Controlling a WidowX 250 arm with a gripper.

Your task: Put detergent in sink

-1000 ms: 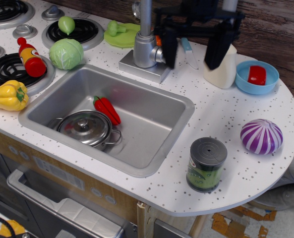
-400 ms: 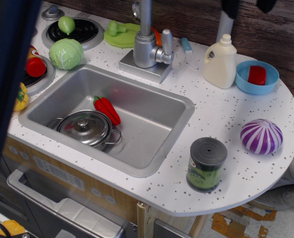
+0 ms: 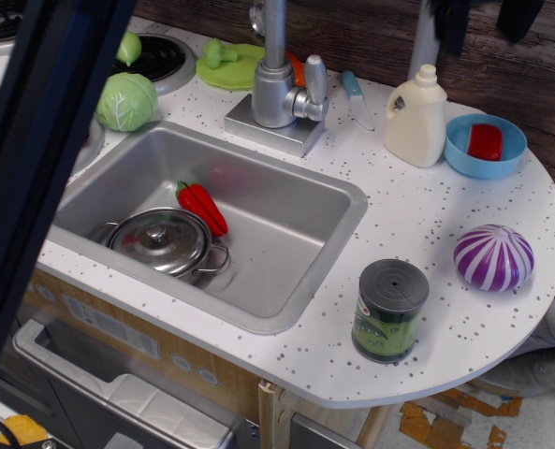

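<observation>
The detergent [image 3: 416, 118] stands up straight on the white counter [image 3: 417, 220], at the back on the right side. It sits between the tap [image 3: 277, 79] and the blue bowl [image 3: 484, 147], and it is very near the bowl. The sink [image 3: 286, 281] is well apart from it, lower down and to the left. A little pot [image 3: 161, 241] with a lid and a red pepper [image 3: 200, 207] lie in the left part of the sink.

The gripper [image 3: 485, 16] is way up at the top edge, above the bottle. Only dark bits of it show, but I can tell it is open. It holds nothing.

The job now, I think, is to grab the bottle. A good way is to come straight down over it and squeeze the body on both sides, below the cap. Go slow, so the bottle does not tip or bump the blue bowl. Then lift it high and carry it to the right part of the sink, away from the pot
</observation>
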